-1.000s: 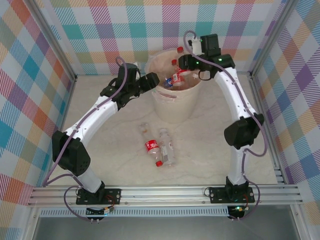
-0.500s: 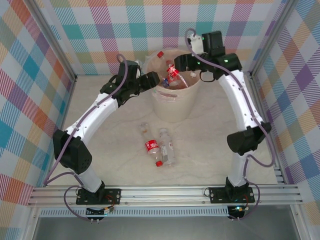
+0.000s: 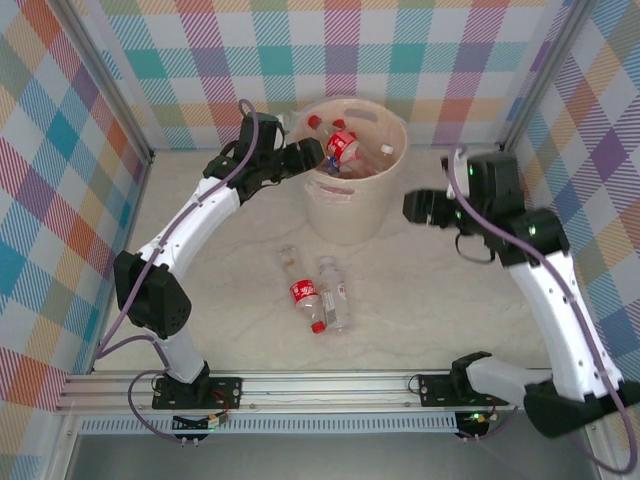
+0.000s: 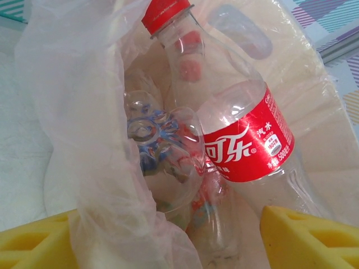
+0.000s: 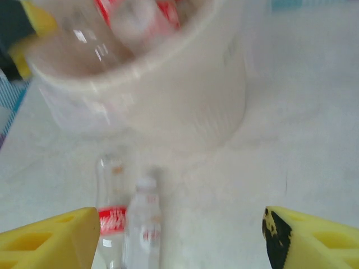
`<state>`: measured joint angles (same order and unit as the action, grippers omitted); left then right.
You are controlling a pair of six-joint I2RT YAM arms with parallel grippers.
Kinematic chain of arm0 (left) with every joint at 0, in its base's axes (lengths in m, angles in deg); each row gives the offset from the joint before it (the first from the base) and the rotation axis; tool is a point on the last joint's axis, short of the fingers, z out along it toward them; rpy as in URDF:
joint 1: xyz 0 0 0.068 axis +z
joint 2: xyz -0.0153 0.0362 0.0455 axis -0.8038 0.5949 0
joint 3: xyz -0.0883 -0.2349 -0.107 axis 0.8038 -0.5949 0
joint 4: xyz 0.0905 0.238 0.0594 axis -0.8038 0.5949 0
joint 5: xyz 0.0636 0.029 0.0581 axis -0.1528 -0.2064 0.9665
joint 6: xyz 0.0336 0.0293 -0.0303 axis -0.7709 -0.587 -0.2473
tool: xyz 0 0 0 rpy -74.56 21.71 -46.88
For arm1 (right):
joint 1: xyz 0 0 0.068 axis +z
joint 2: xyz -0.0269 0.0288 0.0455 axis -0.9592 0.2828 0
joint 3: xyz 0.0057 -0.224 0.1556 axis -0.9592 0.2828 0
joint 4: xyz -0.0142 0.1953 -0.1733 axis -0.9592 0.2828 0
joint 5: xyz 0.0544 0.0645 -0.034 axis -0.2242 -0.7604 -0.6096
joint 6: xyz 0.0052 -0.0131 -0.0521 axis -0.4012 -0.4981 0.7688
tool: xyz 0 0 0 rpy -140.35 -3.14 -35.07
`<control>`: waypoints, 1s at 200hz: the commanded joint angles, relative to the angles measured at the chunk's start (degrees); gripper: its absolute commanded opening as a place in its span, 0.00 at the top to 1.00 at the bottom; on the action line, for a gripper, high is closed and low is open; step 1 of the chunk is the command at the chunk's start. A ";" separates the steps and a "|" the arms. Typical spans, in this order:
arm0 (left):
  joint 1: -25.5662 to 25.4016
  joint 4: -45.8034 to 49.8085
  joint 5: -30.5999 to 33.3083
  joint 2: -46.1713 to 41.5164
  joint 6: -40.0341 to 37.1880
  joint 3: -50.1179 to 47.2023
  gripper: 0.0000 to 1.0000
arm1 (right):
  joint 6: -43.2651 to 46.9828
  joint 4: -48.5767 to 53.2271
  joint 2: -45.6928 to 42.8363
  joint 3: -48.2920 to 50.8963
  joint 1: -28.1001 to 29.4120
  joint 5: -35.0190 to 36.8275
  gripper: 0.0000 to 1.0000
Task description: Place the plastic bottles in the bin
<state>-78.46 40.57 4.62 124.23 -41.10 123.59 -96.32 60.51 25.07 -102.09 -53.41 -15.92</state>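
The bin (image 3: pixel 362 205) is a cream bucket at the back middle, lined with a clear liner (image 4: pixel 84 140). Several plastic bottles lie inside it, among them a red-labelled, red-capped one (image 3: pixel 342 147) (image 4: pixel 241 140). On the table in front lie a red-labelled bottle (image 3: pixel 303 291) (image 5: pixel 111 219) and a white-capped one (image 3: pixel 333 292) (image 5: pixel 143 224), side by side. My left gripper (image 3: pixel 317 156) (image 4: pixel 168 246) hangs open over the bin's left rim, its yellow fingers (image 4: pixel 39 244) either side of liner and bottles, gripping nothing. My right gripper (image 3: pixel 413 207) (image 5: pixel 182 241) is open and empty, right of the bin.
Checked walls and metal frame posts close in the table on three sides. The bin wall (image 5: pixel 185 95) stands between my right gripper and the left arm. Bare table lies right of the loose bottles. The right wrist view is blurred.
My right gripper has opened and drawn back from above the bin, out to its right side. The bottle it carried now lies in the bin. The left gripper barely shifted.
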 commanded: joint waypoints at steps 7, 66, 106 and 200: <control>0.36 2.26 -0.60 -0.22 -2.40 3.79 0.24 | -16.57 -1.50 -9.07 18.14 -0.09 -3.07 0.25; 0.49 9.15 3.13 -3.23 -6.42 8.59 0.16 | -30.23 -16.62 -7.30 35.28 10.50 -5.10 0.23; 1.20 13.37 5.48 -9.01 -7.85 8.33 0.08 | -30.22 -24.58 4.09 35.36 18.28 -4.88 0.19; 3.44 21.86 2.46 -38.99 8.82 -34.30 0.11 | -30.65 -35.97 23.82 26.17 25.62 -7.64 0.14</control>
<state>-75.40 61.29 11.72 89.00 -41.04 101.45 -126.42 29.03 47.21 -73.41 -28.91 -21.43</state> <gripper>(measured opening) 0.920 0.862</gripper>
